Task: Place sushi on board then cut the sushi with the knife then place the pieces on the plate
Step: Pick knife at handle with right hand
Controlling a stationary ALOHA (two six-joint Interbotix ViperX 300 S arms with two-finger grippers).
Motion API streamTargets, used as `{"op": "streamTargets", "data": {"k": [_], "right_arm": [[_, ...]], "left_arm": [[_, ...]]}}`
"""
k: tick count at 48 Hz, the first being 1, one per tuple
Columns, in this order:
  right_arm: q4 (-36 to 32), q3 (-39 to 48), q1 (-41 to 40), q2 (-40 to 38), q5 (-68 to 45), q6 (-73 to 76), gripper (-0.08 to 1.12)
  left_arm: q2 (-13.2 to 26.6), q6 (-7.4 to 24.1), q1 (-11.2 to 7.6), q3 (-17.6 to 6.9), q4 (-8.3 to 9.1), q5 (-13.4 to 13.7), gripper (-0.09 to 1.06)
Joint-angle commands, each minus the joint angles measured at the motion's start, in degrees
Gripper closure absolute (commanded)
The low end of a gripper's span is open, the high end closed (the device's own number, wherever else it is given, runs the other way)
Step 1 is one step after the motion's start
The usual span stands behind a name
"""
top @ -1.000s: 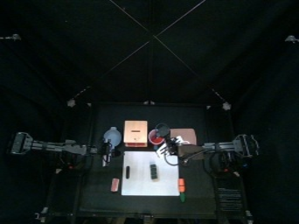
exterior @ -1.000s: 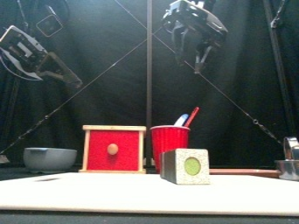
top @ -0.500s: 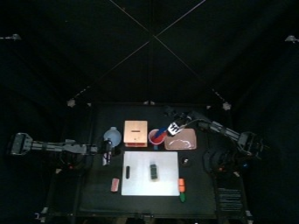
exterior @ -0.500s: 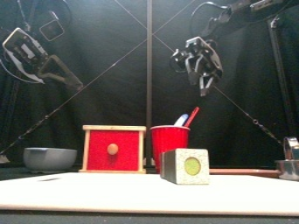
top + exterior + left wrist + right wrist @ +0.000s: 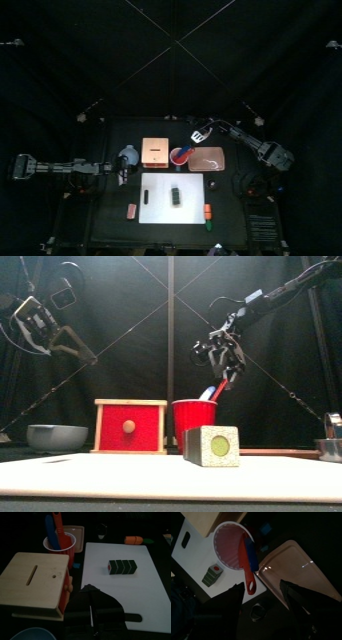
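The dark green sushi roll [image 5: 175, 196] lies on the white board [image 5: 191, 201], and its pale end with a green centre [image 5: 213, 446] faces the front. Behind the board a red cup [image 5: 195, 424] holds a blue knife [image 5: 246, 546] and a red knife [image 5: 250, 573]. The pink plate [image 5: 210, 160] lies to the cup's right. My right gripper [image 5: 218, 356] hangs open just above the knife handles, holding nothing. Off the board's left edge, my left gripper [image 5: 93, 592] hovers shut and holds nothing.
A wooden box with a red drawer front [image 5: 131, 426] stands left of the cup, and a blue-grey bowl [image 5: 56, 437] left of that. A metal cutter [image 5: 330, 443] sits at the far right. Small toy foods [image 5: 210, 212] lie beside the board.
My right gripper has swung back from over the board and come down to just above the cup. The left arm has hardly moved.
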Motion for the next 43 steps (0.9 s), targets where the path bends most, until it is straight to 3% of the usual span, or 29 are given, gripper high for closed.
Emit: {"op": "streamTargets", "data": {"k": [1,43], "right_arm": [[0.4,-2.2,1.1,-1.0,0.4,-0.2,0.14],[1.3,-2.4,4.4,4.5,1.1,0.0,0.14]], "left_arm": [[0.1,0.0,0.44,-0.4,0.00,-0.4,1.00],[0.0,-0.1,1.05,1.0,0.00,-0.4,1.00]]}}
